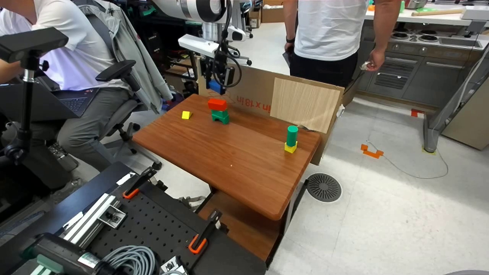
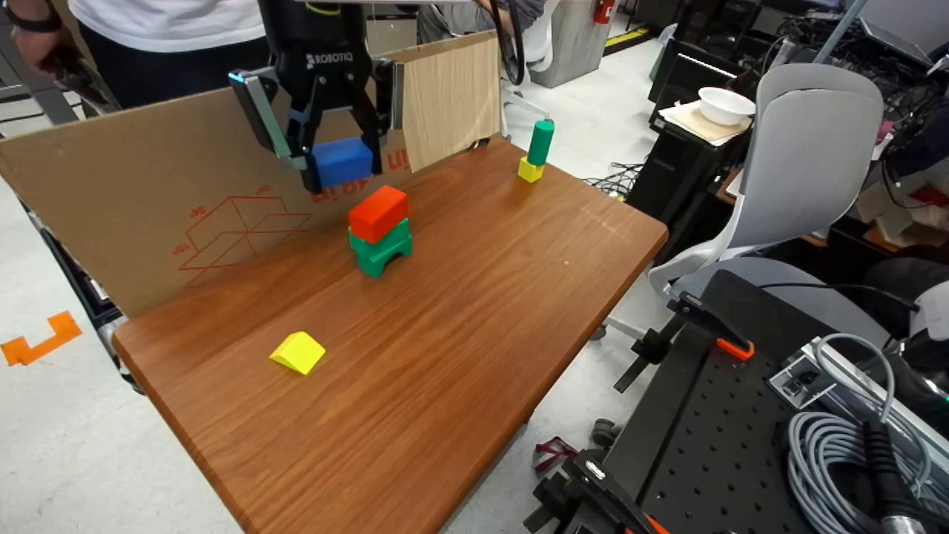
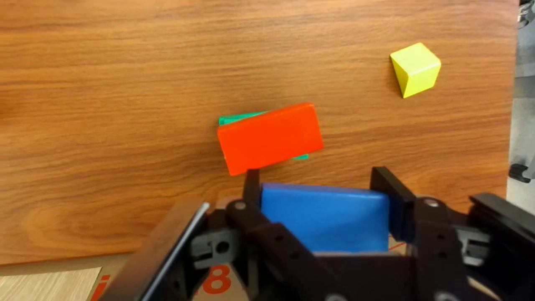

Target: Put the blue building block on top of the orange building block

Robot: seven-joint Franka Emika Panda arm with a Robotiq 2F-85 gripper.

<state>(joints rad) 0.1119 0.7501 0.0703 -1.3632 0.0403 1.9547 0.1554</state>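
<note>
A: How many blue pieces, and where?

B: One. The blue building block (image 3: 328,219) is pinched at opposite ends by the gripper (image 2: 343,165), held in the air off the table (image 2: 460,356), higher than the orange building block (image 3: 271,138) and not touching it.

A: How many orange pieces?

B: One. It lies on two green pieces (image 2: 380,248), the lower an arch; in the wrist view its edges run askew to the green.

A: And yellow?

B: Two. The lone yellow block (image 2: 299,353) rests directly on the table, near the stack. The second yellow block (image 1: 291,148), well apart, carries one green cylinder (image 1: 292,135), upright.

A: What borders the table?

B: One cardboard panel (image 2: 133,170), printed in red, along an edge; one wood-grained board (image 1: 300,103) covers part of its face.
</note>
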